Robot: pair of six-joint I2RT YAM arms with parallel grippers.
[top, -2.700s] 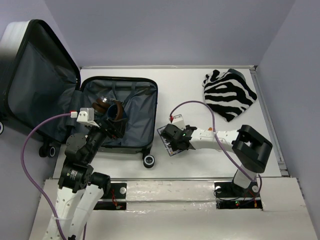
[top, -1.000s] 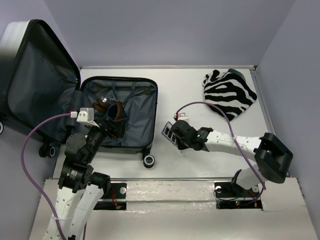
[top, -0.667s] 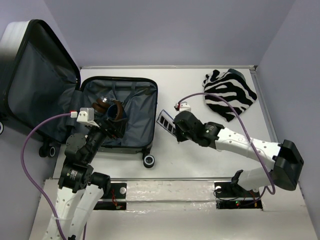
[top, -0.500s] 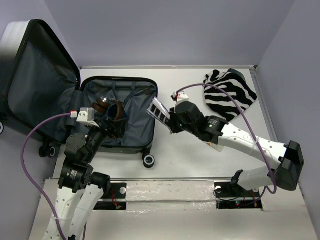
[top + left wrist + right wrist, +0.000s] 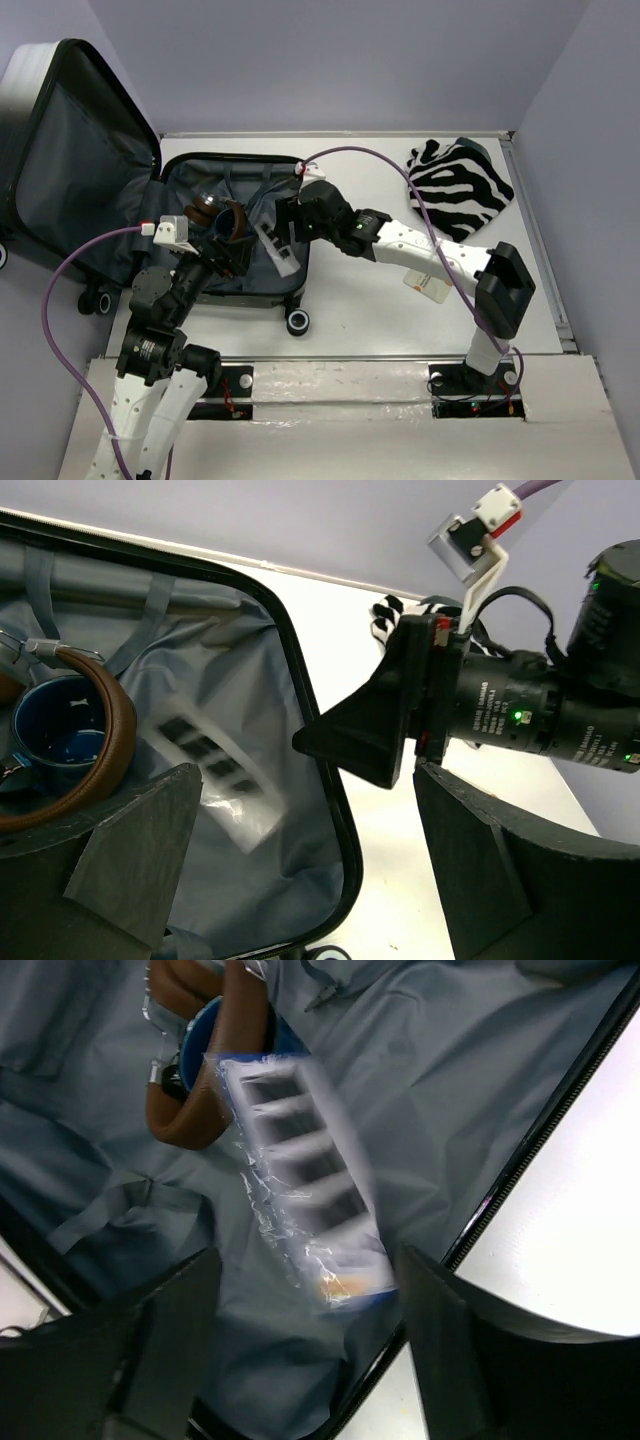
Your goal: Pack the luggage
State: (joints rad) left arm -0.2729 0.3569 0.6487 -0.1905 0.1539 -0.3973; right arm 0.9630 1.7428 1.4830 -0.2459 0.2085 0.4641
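The luggage [image 5: 303, 205] lies open at the table's left, its lid [image 5: 70, 170] raised and its grey lining [image 5: 430, 1080] showing. Inside sit brown headphones [image 5: 236, 220] and a blue cup [image 5: 48, 735]. My right gripper [image 5: 290, 225] hovers over the right half of the case, open. A clear-wrapped packet with dark squares [image 5: 305, 1210] is blurred below its fingers, free of them, over the lining [image 5: 215, 775]. My left gripper [image 5: 300, 880] is open and empty at the case's near edge.
A zebra-striped cloth [image 5: 460, 185] lies at the back right of the table. A small pale item [image 5: 425, 283] lies on the table under the right arm. The case's caster wheel [image 5: 298, 321] sticks out at its near right corner.
The right arm swung left from the table to above the open case, carrying the packet. Its jaws have opened and the packet has left them. The left arm is unmoved.
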